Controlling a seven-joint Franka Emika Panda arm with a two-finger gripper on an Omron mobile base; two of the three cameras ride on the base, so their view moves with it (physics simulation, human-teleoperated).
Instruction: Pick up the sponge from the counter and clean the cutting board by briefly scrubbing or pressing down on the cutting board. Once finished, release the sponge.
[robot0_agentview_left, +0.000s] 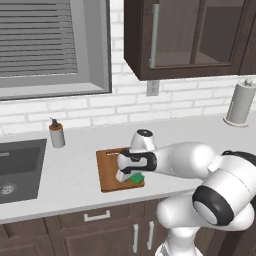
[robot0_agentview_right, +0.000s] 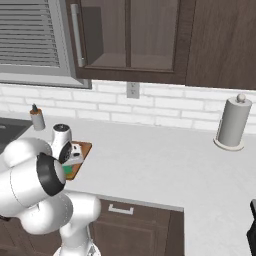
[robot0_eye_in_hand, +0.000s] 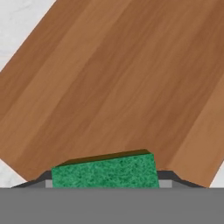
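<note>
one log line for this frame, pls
phase: scrubbing | hand: shut on sponge | sponge: over board near front edge | board: on counter | release: not yet

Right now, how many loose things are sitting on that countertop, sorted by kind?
Cutting board: 1
Sponge, green, held over the board by the end effector: 1
Soap dispenser: 1
Paper towel roll on its holder: 1
Total: 4

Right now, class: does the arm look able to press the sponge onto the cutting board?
Probably yes. The jaws grip the sponge directly above the cutting board, with bare wood in front and nothing between them.
</note>
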